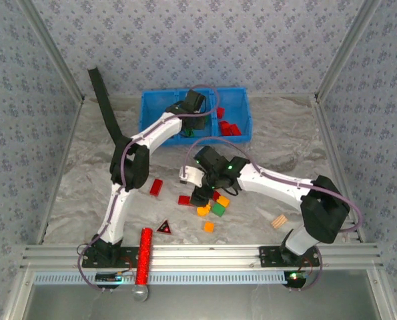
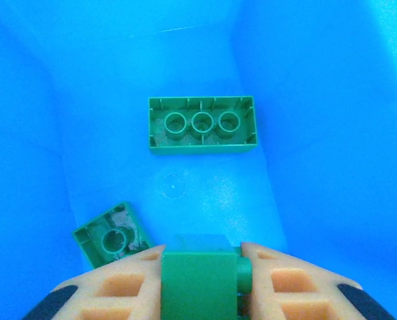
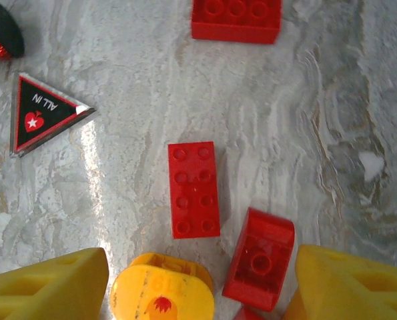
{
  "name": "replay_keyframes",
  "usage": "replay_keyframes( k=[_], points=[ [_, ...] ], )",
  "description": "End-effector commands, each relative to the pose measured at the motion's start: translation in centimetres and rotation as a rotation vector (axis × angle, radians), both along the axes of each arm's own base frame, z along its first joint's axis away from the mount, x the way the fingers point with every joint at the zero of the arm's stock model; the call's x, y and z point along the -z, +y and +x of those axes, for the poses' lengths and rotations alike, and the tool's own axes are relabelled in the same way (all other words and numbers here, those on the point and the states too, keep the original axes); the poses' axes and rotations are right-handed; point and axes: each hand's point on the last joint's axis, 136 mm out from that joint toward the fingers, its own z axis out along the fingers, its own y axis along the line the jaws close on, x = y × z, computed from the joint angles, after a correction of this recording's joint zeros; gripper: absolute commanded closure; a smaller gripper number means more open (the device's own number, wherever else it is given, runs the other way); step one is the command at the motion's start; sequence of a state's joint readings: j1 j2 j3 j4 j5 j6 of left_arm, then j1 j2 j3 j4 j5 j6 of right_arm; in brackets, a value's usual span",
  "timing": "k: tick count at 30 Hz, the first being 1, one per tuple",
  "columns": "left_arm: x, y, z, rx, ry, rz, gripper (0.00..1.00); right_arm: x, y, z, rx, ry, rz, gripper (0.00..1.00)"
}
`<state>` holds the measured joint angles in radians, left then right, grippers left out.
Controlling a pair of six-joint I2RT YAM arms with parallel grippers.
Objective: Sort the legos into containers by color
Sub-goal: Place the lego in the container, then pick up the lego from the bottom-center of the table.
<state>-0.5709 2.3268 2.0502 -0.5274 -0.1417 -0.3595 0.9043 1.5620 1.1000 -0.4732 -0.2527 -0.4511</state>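
Over tray [image 2: 318, 100], we see left gripper [image 2: 201, 257] pinching green brick [image 2: 198, 283]; two loose greens [image 2: 201, 125] lie inside. Right gripper [image 3: 201, 260] spread above table [image 3: 285, 133], straddling yellow piece [image 3: 161, 293] and red brick [image 3: 259, 257].

Pale blue floral-patterned walls [image 1: 185, 40] framed by aluminium posts [image 1: 51, 50] enclose a grey-white marbled tabletop [image 1: 85, 180], with a ribbed aluminium rail [image 1: 205, 257] along its near edge.

Three green legos [image 2: 201, 125] in one blue tray [image 2: 318, 100]
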Motion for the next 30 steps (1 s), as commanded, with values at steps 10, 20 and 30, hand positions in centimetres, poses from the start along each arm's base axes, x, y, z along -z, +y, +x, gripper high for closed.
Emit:
replay_keyframes(
  k=[10,20,30],
  points=[
    [2.1,0.3,-0.2,0.002,0.046,-0.017,0.58,2.1,2.4,-0.6,-0.193,-0.058,-0.036,0.24],
    [-3.4,0.8,-0.2,0.023,-0.041,-0.090,0.53,3.3,3.5,-1.2,-0.260,-0.066,-0.067,0.24],
    [-14.4,3.5,-2.4,0.028,-0.211,-0.193,0.47,7.0,3.8,-0.4,-0.249,-0.100,-0.160,0.24]
  ],
)
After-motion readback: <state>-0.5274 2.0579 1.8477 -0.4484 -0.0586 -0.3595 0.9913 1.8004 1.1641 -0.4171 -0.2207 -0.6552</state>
